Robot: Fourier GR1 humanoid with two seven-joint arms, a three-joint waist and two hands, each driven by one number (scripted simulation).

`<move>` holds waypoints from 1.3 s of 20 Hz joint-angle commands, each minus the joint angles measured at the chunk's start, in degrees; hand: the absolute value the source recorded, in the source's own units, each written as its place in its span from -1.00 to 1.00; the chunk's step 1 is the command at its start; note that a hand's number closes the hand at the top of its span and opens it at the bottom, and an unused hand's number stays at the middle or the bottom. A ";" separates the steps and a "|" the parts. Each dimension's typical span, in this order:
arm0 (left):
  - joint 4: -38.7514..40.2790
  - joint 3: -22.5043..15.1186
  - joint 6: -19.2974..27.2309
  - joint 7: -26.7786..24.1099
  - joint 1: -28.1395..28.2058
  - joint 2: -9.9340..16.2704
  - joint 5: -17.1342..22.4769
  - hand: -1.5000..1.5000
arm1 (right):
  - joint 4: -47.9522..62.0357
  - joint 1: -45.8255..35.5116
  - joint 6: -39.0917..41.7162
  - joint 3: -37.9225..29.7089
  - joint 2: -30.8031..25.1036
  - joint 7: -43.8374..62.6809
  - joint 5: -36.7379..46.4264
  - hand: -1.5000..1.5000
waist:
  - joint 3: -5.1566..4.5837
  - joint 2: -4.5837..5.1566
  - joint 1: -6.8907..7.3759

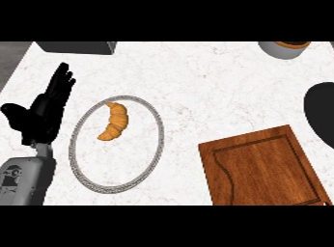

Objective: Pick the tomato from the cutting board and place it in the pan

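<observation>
Your left hand [45, 108] rests open, fingers straight, at the counter's left edge beside the plate [82, 174] with a croissant [114, 121]. Your right hand is out of view, so you cannot tell what it holds. The cutting board [262, 169] shows bare wood; no tomato is visible anywhere, so its look cannot be described. The pan [330, 116] lies just beyond the board, at the right. If the tomato is in hand, lower it over the pan's middle before letting go.

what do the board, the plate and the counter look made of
Board: wood, reddish-brown with visible grain and a routed groove, slight sheen. Plate: see-through centre with a patterned grey rim, probably clear glass. Counter: white with faint veining, likely marble or similar stone.
</observation>
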 commanded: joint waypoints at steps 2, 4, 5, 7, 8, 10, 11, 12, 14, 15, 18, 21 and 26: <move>0.66 -0.43 -0.12 0.63 -2.50 -1.02 0.56 0.00 | 16.58 -7.30 -8.16 -0.44 0.28 -5.57 2.92 1.00 | 0.20 0.73 1.27; -1.47 -0.18 -1.10 0.37 0.42 0.12 0.75 0.00 | 21.76 -7.70 -8.15 -2.25 -3.02 -9.15 2.42 1.00 | 0.21 0.44 1.33; 0.97 -1.03 -0.11 0.09 -1.66 -0.86 -0.50 0.00 | 23.58 -9.74 -9.60 -1.69 -2.01 -8.42 3.22 1.00 | 0.21 0.76 1.10; -0.19 -1.35 0.62 -0.20 -1.04 -1.32 -0.99 0.00 | 26.55 -10.69 -10.52 -1.27 -2.27 -10.44 4.07 1.00 | 0.27 0.80 1.62; 0.55 -0.85 -0.78 -0.05 -0.68 -0.89 0.28 0.00 | 28.19 -10.61 -3.72 -3.83 -1.92 -10.52 -0.31 1.00 | 0.32 0.86 1.34; 1.33 -1.11 0.27 -1.21 -1.89 -1.77 -0.45 0.00 | 31.79 -12.87 -4.25 -1.22 -2.74 -7.67 3.49 -1.00 | 0.24 1.15 1.79; 0.54 -1.01 -0.74 -0.54 -1.87 -0.87 -0.02 0.00 | 33.32 -13.60 1.40 -0.03 -3.48 -5.15 3.96 -1.00 | 0.23 1.20 2.60; 0.32 -1.68 -0.81 0.49 -1.80 -1.11 -0.25 0.00 | 34.78 -12.17 5.26 -0.13 -3.18 -7.32 3.12 -1.00 | 0.32 1.09 2.01; -0.39 -1.81 0.14 -0.86 -0.75 -2.32 -0.31 0.00 | 37.10 -13.55 7.42 -0.37 -2.64 -7.15 2.85 -1.00 | 0.36 1.10 2.72; 1.26 -0.23 -0.85 -0.59 -2.33 -0.79 0.61 0.00 | 37.89 -13.48 9.24 -0.02 -3.41 -9.08 3.11 -1.00 | 0.31 1.11 1.68; 1.77 -0.82 0.70 -0.74 -2.84 -1.91 -0.50 0.00 | 39.11 -14.84 8.39 0.11 -3.73 -11.18 3.74 -1.00 | 0.36 1.17 1.72; 0.16 -1.70 0.68 -0.51 -0.96 -2.39 -0.78 0.00 | 40.07 -15.80 8.87 -3.72 -3.54 -14.30 -0.04 -1.00 | 0.38 0.71 1.33; 0.08 0.53 -0.18 1.84 -1.64 -0.04 0.47 0.00 | 41.80 -13.99 12.76 -10.09 -5.61 -20.79 -6.47 -1.00 | 0.33 0.32 -0.15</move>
